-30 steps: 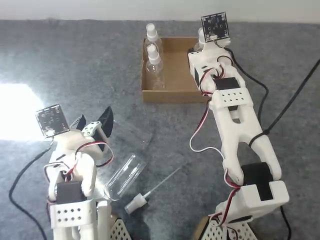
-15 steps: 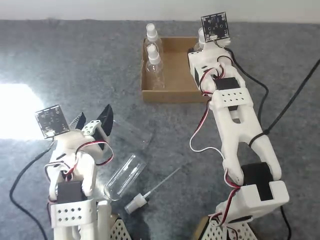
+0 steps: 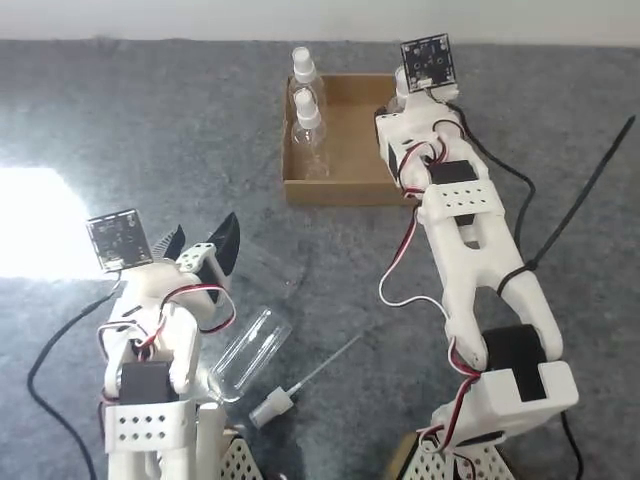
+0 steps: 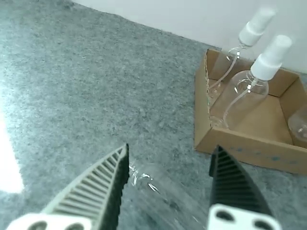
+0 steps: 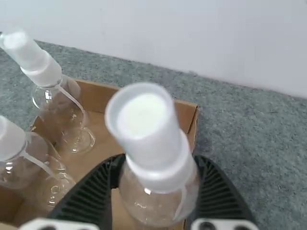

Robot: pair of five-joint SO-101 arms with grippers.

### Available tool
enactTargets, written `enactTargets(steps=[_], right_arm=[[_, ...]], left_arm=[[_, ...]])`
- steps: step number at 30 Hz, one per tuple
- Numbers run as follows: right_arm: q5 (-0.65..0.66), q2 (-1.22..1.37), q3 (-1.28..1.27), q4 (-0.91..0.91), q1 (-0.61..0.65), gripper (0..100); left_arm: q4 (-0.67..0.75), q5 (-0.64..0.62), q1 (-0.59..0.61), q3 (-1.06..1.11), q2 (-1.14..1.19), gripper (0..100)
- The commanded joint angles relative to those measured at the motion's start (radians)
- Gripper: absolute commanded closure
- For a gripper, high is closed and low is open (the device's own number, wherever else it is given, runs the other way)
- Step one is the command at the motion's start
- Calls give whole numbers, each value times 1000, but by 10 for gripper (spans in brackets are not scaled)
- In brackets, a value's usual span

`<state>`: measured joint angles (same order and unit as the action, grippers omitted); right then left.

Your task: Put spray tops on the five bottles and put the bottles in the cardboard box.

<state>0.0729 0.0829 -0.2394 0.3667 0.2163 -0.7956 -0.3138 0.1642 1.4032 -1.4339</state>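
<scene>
Grasping a capped bottle, right gripper sits at the far right corner of the box, jaws clamped on either side of the bottle body. Cannot tell whether its base touches the box floor. Two more capped bottles stand upright along the box's left side, one behind the other. Released and empty, left gripper hangs low over the worktop, jaws spread wide. Just beside it an uncapped bottle lies on its side. Loose spray top lies close by, tube stretched across the worktop.
</scene>
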Motion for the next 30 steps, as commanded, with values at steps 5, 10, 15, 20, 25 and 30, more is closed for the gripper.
enactTargets(steps=[5, 10, 15, 20, 25, 30], right_arm=[[-8, 15, 25, -105, -19, 913], [-3, 85, 25, -151, -18, 913], [-3, 114, 20, -154, -21, 913], [-2, 154, 25, -159, -21, 913], [0, 162, 20, -219, -36, 913], [0, 163, 20, -278, -61, 913]], left_arm=[[25, 17, -5, -7, -15, 742], [23, 17, -3, -7, -15, 742], [23, 17, 0, -7, -15, 742], [23, 17, 0, -5, -15, 742], [23, 17, 0, -5, -15, 742], [21, 17, 2, -5, -15, 742]])
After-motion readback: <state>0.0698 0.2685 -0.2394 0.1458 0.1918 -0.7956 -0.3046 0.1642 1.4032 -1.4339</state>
